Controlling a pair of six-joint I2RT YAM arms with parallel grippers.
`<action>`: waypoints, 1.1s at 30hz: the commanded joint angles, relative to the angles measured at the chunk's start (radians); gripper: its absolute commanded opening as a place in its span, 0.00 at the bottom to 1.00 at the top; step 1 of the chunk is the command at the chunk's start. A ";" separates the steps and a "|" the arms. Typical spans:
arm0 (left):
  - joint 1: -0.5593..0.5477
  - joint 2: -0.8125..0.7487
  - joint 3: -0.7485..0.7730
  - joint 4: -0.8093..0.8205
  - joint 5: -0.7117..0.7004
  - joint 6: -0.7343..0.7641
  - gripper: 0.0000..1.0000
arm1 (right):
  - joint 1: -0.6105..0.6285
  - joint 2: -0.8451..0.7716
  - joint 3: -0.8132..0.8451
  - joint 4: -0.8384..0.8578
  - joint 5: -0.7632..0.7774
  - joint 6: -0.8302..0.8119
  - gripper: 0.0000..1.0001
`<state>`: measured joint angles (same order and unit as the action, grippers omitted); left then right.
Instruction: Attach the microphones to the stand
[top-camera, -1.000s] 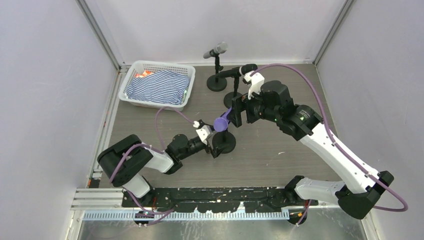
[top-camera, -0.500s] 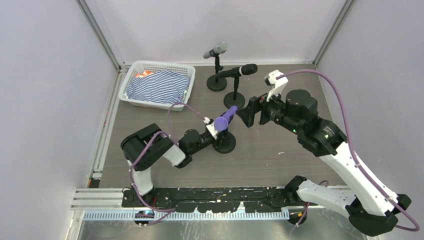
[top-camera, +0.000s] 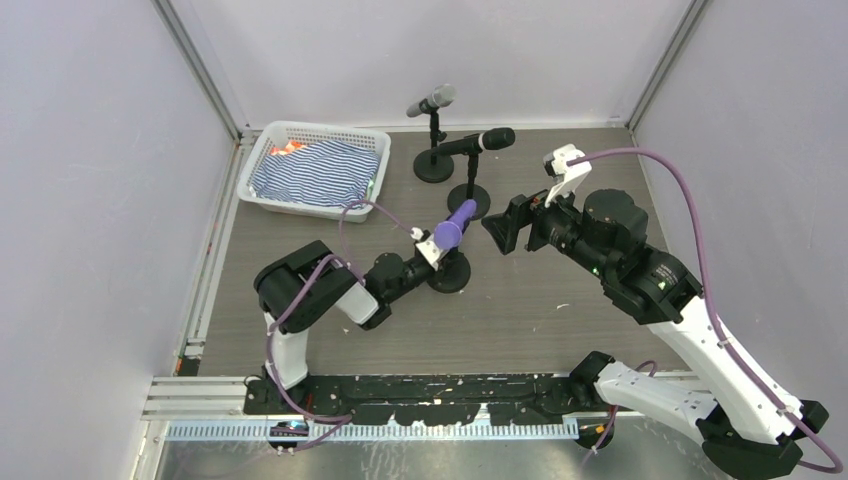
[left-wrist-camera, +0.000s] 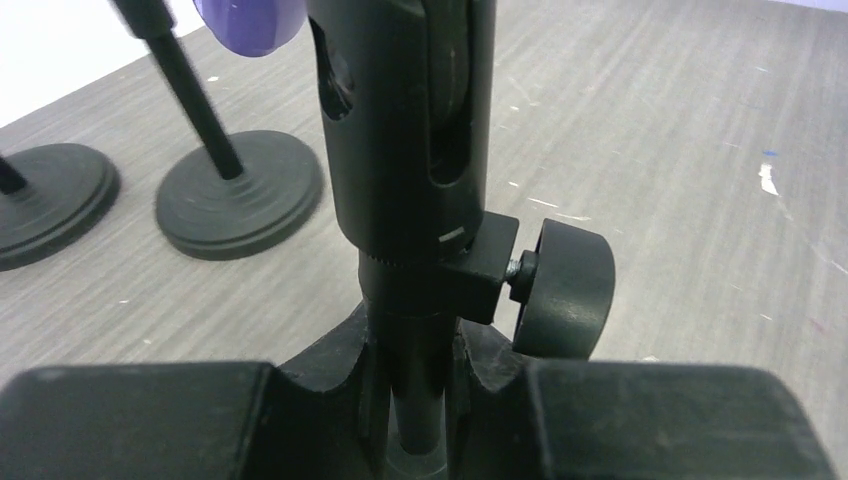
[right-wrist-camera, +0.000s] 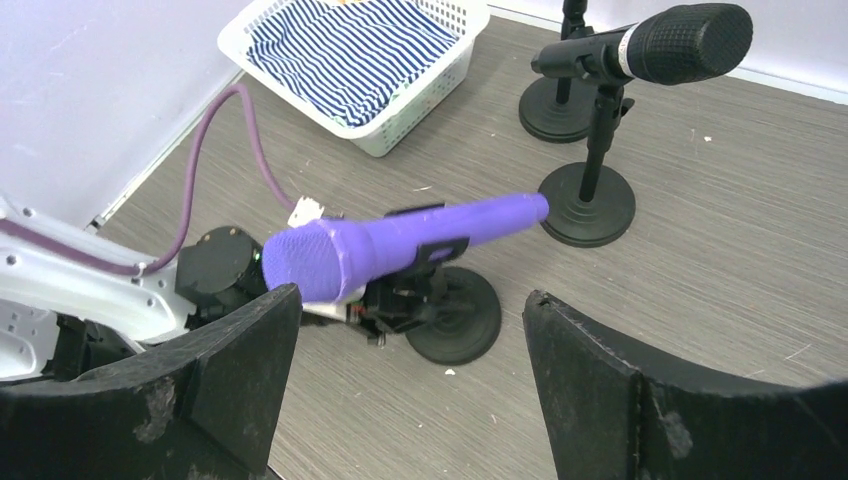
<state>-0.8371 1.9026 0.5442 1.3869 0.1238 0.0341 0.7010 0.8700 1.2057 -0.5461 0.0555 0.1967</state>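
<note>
Left gripper newly clamped on stand post; right gripper, open and empty, withdrawn from mounted purple microphone.

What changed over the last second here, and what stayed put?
The right claw backed away to the right, open and empty, leaving the purple microphone clipped in its stand. The left claw moved in and shut on that stand's post. The black microphone, silver-grey microphone and basket stayed put.
</note>
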 joint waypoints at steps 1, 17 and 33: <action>0.123 0.055 0.097 0.044 -0.014 0.021 0.00 | 0.005 -0.019 -0.004 0.043 0.028 -0.021 0.86; 0.359 0.242 0.423 0.018 0.205 -0.131 0.00 | 0.005 -0.045 -0.015 0.015 0.072 -0.053 0.85; 0.363 0.009 0.211 0.038 0.148 -0.193 0.85 | 0.004 0.003 0.015 -0.021 0.276 -0.001 0.93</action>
<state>-0.4767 2.0422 0.8284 1.3304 0.3080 -0.1303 0.7010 0.8394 1.1889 -0.5552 0.2440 0.1688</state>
